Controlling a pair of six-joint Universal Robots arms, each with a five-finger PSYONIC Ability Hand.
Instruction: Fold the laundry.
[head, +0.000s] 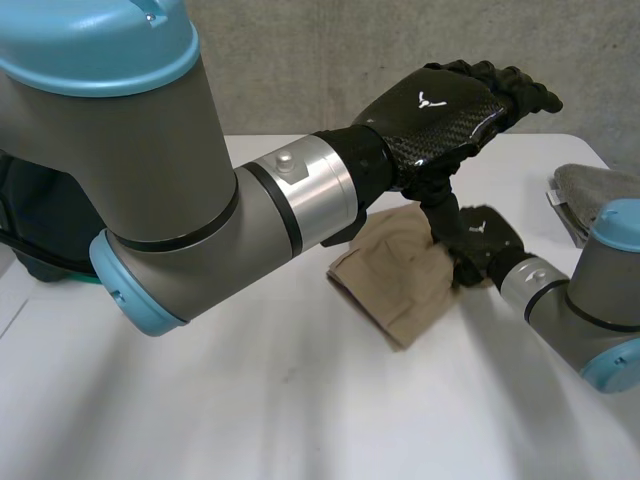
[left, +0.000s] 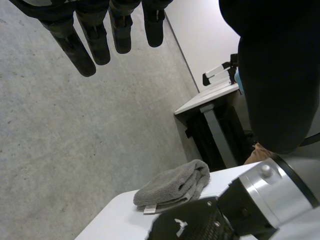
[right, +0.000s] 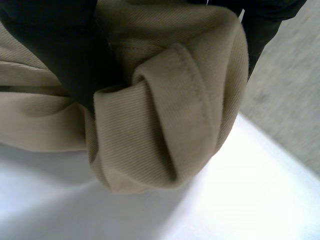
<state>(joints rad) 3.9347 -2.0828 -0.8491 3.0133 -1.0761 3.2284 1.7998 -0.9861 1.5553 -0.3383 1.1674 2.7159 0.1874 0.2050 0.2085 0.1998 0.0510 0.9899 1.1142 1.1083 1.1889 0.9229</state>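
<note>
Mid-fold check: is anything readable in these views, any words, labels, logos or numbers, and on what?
No words or numbers can be read.
White horned emblem, no letters: back of the left hand.
Same emblem: back of the right hand.
Small white label on the grey towel: too small to read.
Tan cloth held by the right hand: no print showing.

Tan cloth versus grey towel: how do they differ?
The tan cloth is bunched; the grey towel lies folded. The tan cloth is pinched by the right hand; the grey towel lies untouched. The tan cloth is mid-table, the grey towel near the edge. Both rest on the white table.
</note>
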